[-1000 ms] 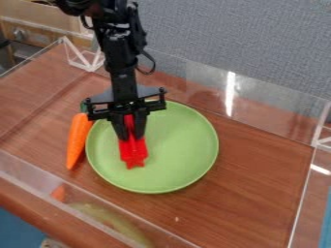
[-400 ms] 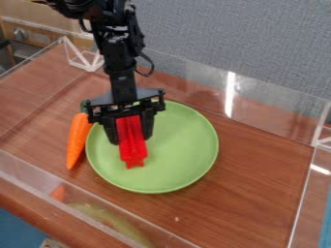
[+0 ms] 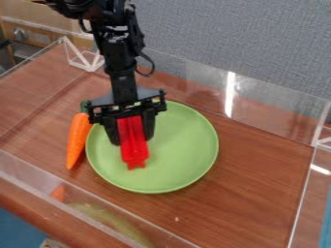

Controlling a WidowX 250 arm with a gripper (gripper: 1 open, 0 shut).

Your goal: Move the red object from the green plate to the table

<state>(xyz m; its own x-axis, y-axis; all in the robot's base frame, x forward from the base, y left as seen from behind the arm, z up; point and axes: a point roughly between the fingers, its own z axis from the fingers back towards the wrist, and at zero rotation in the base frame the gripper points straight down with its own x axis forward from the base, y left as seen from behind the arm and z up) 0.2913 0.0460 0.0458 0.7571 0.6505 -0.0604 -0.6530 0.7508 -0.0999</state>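
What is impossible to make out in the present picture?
Camera view:
- Upper end of the red bar: hidden by the gripper.
- Fingertip contact with it: too small and dark.
- Yellowish thing below the wall: blurred by the acrylic.

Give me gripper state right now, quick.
Gripper: over the green plate, fingers around the upper end of the red ridged bar; whether they're clamped on it can't be told.

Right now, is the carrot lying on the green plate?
No, the carrot lies on the table, to the left of the green plate.
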